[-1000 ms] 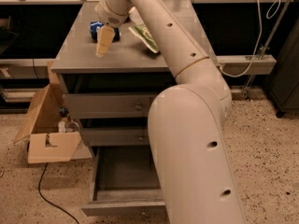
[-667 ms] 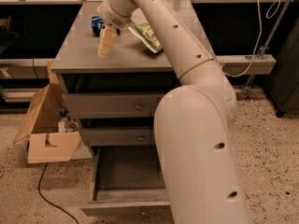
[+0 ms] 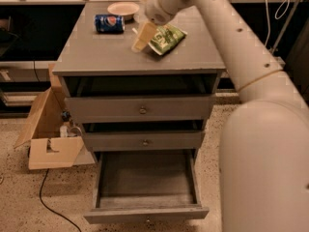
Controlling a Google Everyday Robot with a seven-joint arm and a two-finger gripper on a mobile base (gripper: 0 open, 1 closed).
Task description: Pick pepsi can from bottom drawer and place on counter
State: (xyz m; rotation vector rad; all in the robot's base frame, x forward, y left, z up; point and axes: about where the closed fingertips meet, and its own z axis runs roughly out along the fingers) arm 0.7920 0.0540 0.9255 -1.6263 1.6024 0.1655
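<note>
I see my gripper (image 3: 141, 37) over the counter (image 3: 96, 57), just beside a green bag (image 3: 166, 37); I cannot tell its grip. The can (image 3: 109, 23) lies sideways at the counter's back left. The bottom drawer (image 3: 145, 212) stands open.

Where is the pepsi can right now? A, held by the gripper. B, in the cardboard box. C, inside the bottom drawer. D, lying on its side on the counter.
D: the pepsi can lies on its side on the counter, apart from the gripper, which hangs above the counter by the chip bag.
</note>
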